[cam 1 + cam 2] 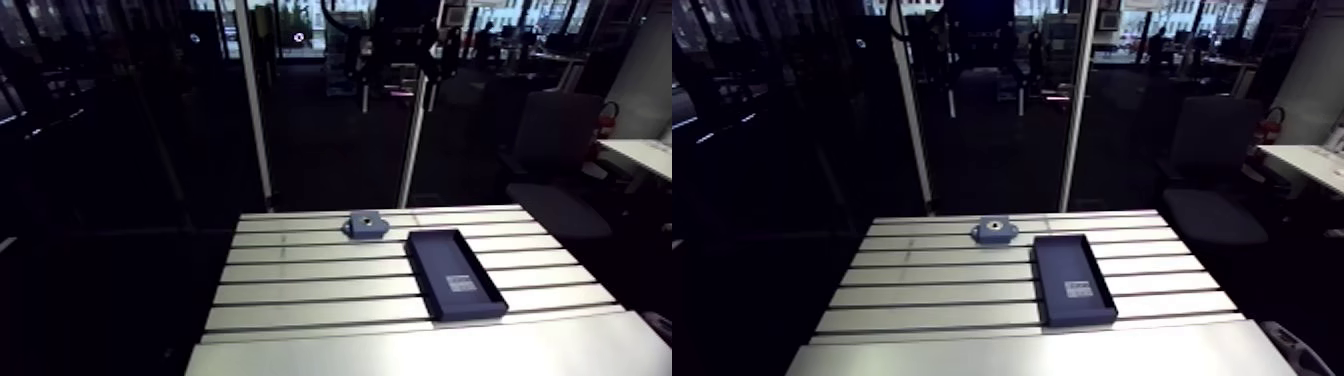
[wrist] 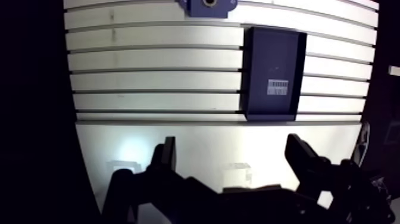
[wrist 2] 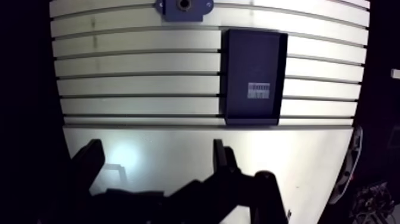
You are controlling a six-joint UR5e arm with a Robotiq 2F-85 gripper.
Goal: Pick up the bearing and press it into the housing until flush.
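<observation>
**Gripper waits empty at the near edge, bearing not yet confirmed**

From my remote seat, the gripper (image 2: 232,143) hangs over the smooth front strip (image 2: 196,134) of the table (image 2: 155,77). Its two fingers (image 2: 168,156) are spread wide with nothing between them. Beyond it, across the slotted rows, lies a dark shallow tray (image 2: 271,53). All I can see inside it is a small pale patch (image 2: 277,87), which looks to me like a label. I cannot make out the bearing for certain in any view, but my guess is that it is the metal ring in the housing's hole.

Farthest off, at the table's back edge, stands the blue-grey housing (image 1: 366,228) with its round hole facing up. It is near the tray's far corner but not touching it.

To do the pickup well, I would first bring the wrist over the housing and confirm the bearing. I would then come straight down with the fingers square to its sides, so it comes up level. A tilted bearing would likely jam in the hole and not seat flush.
</observation>
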